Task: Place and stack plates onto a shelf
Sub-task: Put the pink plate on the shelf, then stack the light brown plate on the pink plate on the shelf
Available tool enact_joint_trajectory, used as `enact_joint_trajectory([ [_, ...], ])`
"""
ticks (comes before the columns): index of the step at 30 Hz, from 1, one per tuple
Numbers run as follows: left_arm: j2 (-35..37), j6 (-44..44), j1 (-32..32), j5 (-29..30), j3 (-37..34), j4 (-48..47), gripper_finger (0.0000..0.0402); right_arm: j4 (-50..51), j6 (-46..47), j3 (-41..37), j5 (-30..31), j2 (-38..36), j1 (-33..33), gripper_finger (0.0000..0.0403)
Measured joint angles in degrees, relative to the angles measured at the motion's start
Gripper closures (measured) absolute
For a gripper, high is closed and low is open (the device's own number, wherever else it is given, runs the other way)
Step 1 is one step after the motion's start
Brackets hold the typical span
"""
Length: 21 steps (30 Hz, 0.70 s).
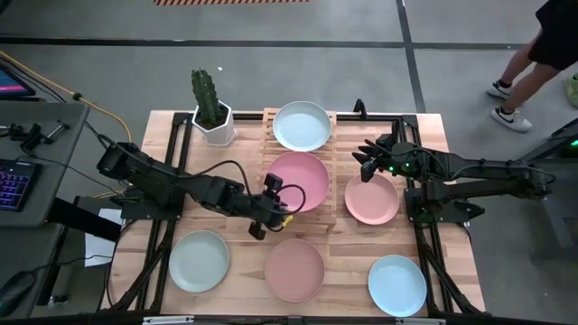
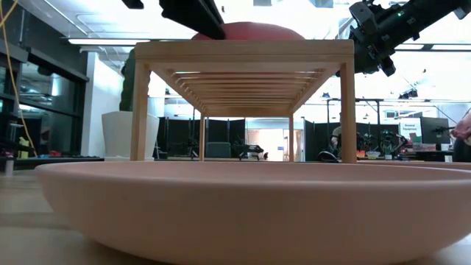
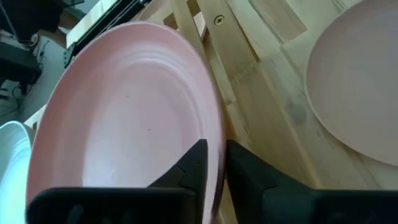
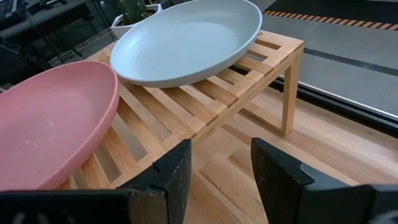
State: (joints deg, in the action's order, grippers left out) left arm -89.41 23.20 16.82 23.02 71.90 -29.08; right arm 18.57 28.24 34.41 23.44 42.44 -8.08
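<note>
Left tool pinched tight mid-table; right tool spread, hovering nearby.

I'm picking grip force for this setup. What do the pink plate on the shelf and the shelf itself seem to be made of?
The pink plate, pinched at its rim by the left gripper, looks like matte plastic or a fibre composite: even pastel colour, no shine, faint concentric rings. It could be glazeless ceramic; the look leaves that open. The shelf is pale unpainted wood, with visible grain along its slats and legs.

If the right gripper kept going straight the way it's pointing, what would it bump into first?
Probably the shelf: the open right gripper points at its slatted top, between the pink plate and the light blue plate. Depth is hard to judge, so it might graze the pink plate's rim.
</note>
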Motion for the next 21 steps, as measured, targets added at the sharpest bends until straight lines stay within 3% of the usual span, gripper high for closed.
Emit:
enact_joint_trajectory([
  [10, 1.5, -0.2, 0.0, 1.8, -0.1, -0.7, 0.0257, 0.0, 1.0, 0.0, 0.0, 0.0, 0.0, 0.0253],
  [17, 10.8, -8.5, 1.7, 2.0, 0.0, -5.3, 0.0236, -0.4, 1.4, 0.0, 0.0, 0.0, 0.0, 0.0253],
  [21, 18.9, -16.3, 2.6, -1.0, -2.8, -5.4, 0.0239, -0.5, 1.4, 0.0, -0.8, 0.0, 0.0, 0.0253],
])
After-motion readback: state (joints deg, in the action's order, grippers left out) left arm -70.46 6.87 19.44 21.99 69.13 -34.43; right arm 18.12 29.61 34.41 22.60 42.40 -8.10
